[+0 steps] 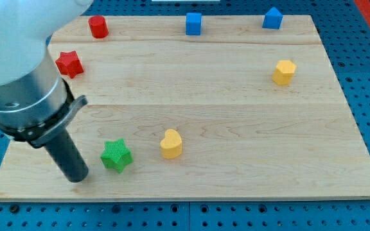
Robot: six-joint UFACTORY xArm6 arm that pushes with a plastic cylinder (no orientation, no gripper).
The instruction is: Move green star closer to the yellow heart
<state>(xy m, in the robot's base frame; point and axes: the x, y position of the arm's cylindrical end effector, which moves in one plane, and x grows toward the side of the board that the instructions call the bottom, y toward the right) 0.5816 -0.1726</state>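
The green star (116,156) lies on the wooden board (236,115) near the view's bottom left. The yellow heart (171,144) sits a short way to its right and slightly higher. My tip (78,178) is at the end of the dark rod, just left of the green star and a little lower, with a small gap between them.
A red star (69,63) lies at the left edge and a red cylinder (97,26) at the top left. A blue cube (193,23) and a blue block (272,18) stand along the top edge. A yellow hexagon (284,72) lies at the right.
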